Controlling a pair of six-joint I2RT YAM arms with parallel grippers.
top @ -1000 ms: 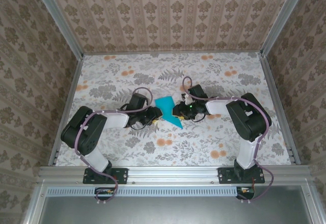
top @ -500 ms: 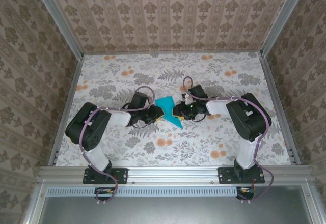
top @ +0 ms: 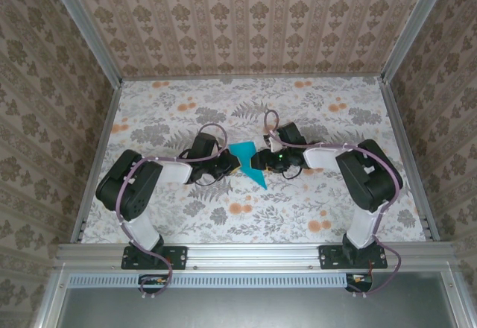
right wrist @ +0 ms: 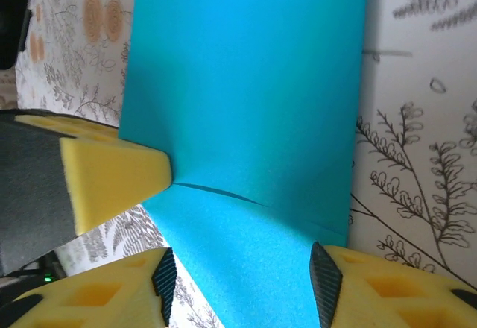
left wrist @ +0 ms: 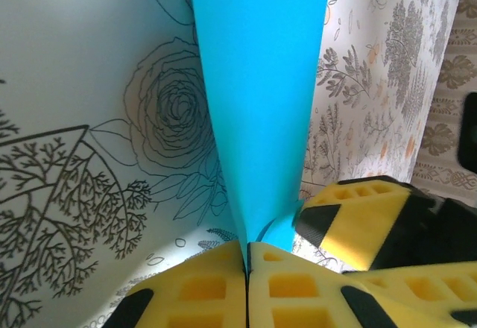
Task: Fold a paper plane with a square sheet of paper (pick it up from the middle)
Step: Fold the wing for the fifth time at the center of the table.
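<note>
The table (top: 320, 119) is covered with a pale print of flowers and leaves. It is closed on three sides by walls (top: 246, 22) of beige ornamented wallpaper, and a metal frame (top: 253, 252) is laid along its near edge.

From above, the left gripper (top: 226, 165) is seen a little left of the table's middle. The paper plane (top: 248, 161) is found directly beside it, with its sharp point directed to the near side. The right gripper (top: 262, 162) is placed against its right edge.

Compared with one second before, the left arm (top: 134, 190) is drawn more to the right, and the elbow of the right arm (top: 369, 175) is shifted slightly right and nearer. The paper plane is kept at almost the same place.

From above the jaws are too small to be judged; this is made clear by the wrist views. In the left wrist view the left gripper (left wrist: 247, 257) is closed: its yellow pads are pressed together, and the lower edge of the paper plane (left wrist: 261, 82) is pinched between them. A pad (left wrist: 350, 224) of the right gripper is seen just beside, at the right. In the right wrist view the right gripper (right wrist: 242, 291) is seen with its pads well apart, and the paper plane (right wrist: 246, 82) is spread between them with a crease across it. Its left edge is touched by a pad (right wrist: 112, 175) of the left gripper.
</note>
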